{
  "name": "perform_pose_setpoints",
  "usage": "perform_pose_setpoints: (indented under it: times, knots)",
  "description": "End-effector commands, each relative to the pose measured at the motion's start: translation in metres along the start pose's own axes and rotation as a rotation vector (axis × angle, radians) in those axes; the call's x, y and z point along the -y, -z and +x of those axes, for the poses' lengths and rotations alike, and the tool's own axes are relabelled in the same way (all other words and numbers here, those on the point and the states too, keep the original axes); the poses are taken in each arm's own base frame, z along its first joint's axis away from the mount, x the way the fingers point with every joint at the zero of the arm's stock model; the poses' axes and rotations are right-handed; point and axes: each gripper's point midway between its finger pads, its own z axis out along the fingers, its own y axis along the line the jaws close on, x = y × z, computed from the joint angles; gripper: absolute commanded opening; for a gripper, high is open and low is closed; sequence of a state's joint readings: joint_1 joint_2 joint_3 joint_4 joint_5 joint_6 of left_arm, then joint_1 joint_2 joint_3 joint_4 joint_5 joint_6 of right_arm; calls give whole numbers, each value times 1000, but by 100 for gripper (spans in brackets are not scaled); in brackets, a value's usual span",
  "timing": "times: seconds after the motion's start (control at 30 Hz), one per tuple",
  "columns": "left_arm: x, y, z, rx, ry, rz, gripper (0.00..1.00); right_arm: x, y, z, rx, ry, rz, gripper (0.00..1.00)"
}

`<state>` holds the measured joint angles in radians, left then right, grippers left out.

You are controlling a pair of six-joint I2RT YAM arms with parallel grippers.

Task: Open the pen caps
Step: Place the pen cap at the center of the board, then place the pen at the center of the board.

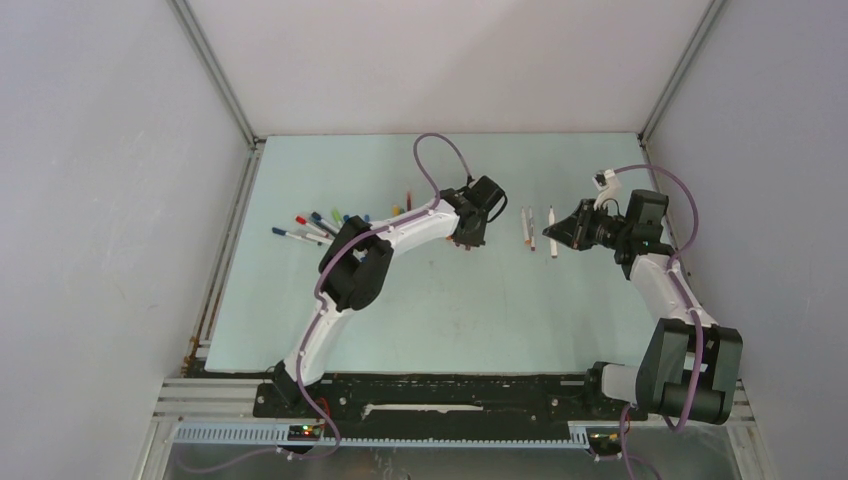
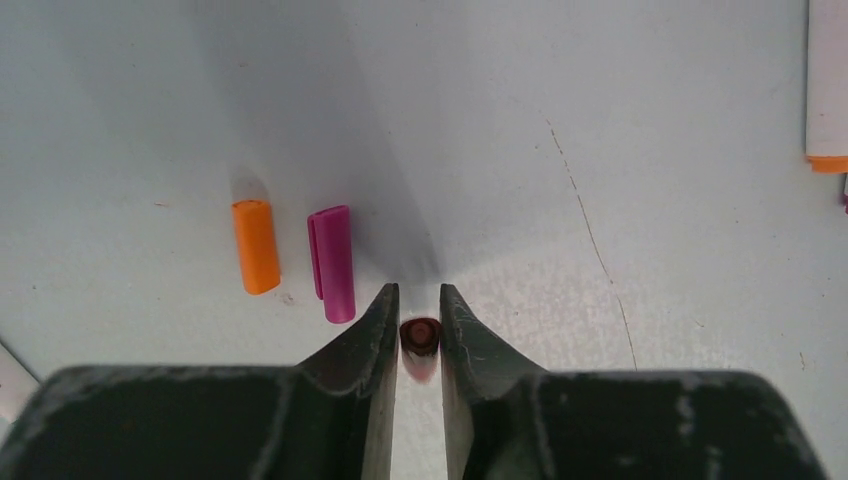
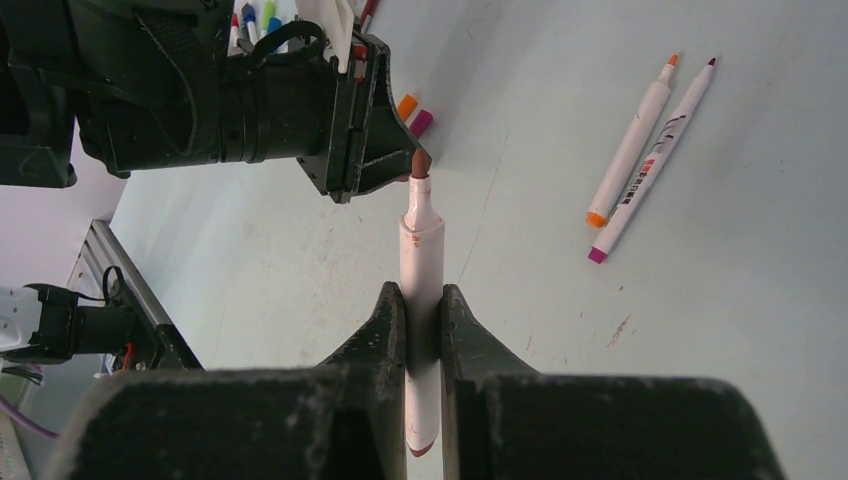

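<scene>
Opening, the left gripper (image 2: 420,296) has its two fingers around a brown cap (image 2: 420,338), which sits end-on between the pads with its open mouth facing out past the fingertips. Over on the other side, the right gripper (image 3: 422,292) is clenched around a white pen barrel (image 3: 422,240), squeezing it near the middle, and the barrel's brown tip is bare and pointing toward the far side of the table. So the brown cap is off its pen and between the left fingers, above the table (image 1: 450,310), around the middle and toward the far side. Two loose caps lie flat on the surface just beside that gripper: an orange cap (image 2: 256,246) and a magenta cap (image 2: 333,263), side by side, close but not touching. Right of centre, an orange-tipped pen (image 3: 632,142) and a magenta-tipped pen (image 3: 655,158) lie uncapped next to each other, roughly parallel, between the two grippers as seen from above. Out at the far left, a row of capped pens (image 1: 318,226) is fanned across the table, partly beneath the left arm.
</scene>
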<state>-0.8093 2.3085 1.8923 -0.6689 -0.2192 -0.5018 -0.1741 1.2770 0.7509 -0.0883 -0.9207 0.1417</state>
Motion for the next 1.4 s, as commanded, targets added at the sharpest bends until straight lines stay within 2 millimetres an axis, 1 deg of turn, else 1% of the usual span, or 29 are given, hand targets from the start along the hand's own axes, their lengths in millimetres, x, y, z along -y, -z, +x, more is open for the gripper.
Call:
perform_pose_setpoints:
  times: [0.0,0.13,0.2,0.27,0.33,0.4,0.47,0.5,0.53,0.6,0.67,0.7,0.73,0.8,0.9,1.0,1.07,1.17,1.27,1.3,1.37]
  knots:
    - [2,10,-22,55,-11,-5,24,-4,2,-21,38,49,-16,0]
    - [2,20,-32,82,-7,3,29,-2,4,-23,46,51,-13,0]
    - [3,28,-38,101,-6,13,29,-1,5,-23,48,48,-8,0]
    - [4,42,-47,129,-2,25,29,1,6,-23,47,55,-2,0]
    - [8,64,-58,173,-1,63,30,3,6,-21,39,81,2,0]
    - [9,91,-68,240,8,108,32,7,6,-19,32,98,16,0]
    - [5,119,-73,317,21,157,34,13,5,-17,22,108,38,0]
    - [3,132,-72,346,24,178,35,16,4,-16,13,106,52,0]
    - [-1,151,-73,391,38,201,35,20,3,-15,5,105,66,0]
    - [-13,169,-60,434,54,224,37,28,0,-14,-12,93,94,0]
    - [-28,180,-44,473,75,224,40,34,-3,-14,-22,65,118,0]
    - [-36,179,-30,479,82,223,41,39,-4,-15,-19,50,143,0]
    - [-45,183,-21,495,95,219,42,43,-5,-17,-14,30,171,1]
    - [-59,191,-7,536,121,220,43,51,-10,-21,-14,4,228,3]
    - [-73,203,12,591,176,245,51,62,-23,-18,-57,-11,314,5]
    - [-86,211,22,636,236,253,56,71,-38,-17,-98,-25,369,7]
    - [-95,218,22,690,275,245,58,83,-43,-14,-130,-65,412,8]
    - [-112,221,24,742,320,198,70,101,-47,-12,-161,-101,474,8]
    - [-124,220,26,764,352,151,88,110,-56,-3,-204,-126,483,8]
    - [-127,218,27,762,361,139,91,111,-58,-1,-217,-134,483,8]
    - [-128,215,28,756,362,133,92,113,-64,1,-236,-139,488,9]
